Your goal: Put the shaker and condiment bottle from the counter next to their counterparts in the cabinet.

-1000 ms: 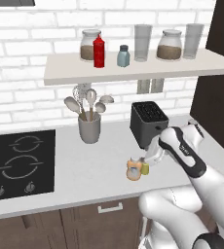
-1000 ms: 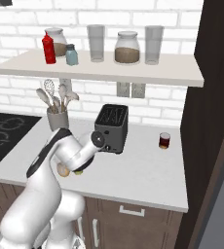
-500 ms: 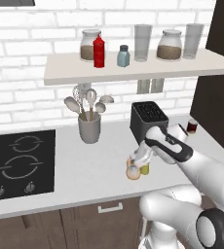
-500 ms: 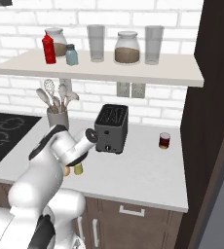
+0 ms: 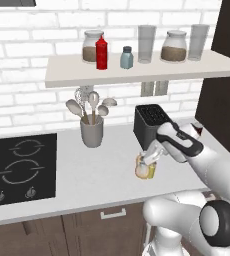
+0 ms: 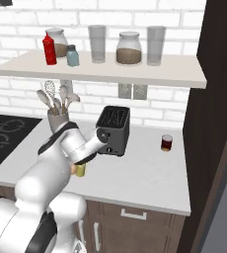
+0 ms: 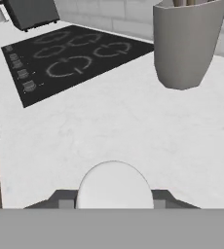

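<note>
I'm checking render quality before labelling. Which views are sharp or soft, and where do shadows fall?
Left base view: evenly lit, fairly crisp; the utensil holder throws a faint shadow on the counter. Right base view: similarly flat, with shade under the shelf. Hand view: soft and grainy; the pale cap at the hand looks blurred and washed out.

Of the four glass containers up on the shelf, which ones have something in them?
The two lidded jars hold a brown filling in their lower halves. The two tall glasses are lidless and look empty.
</note>
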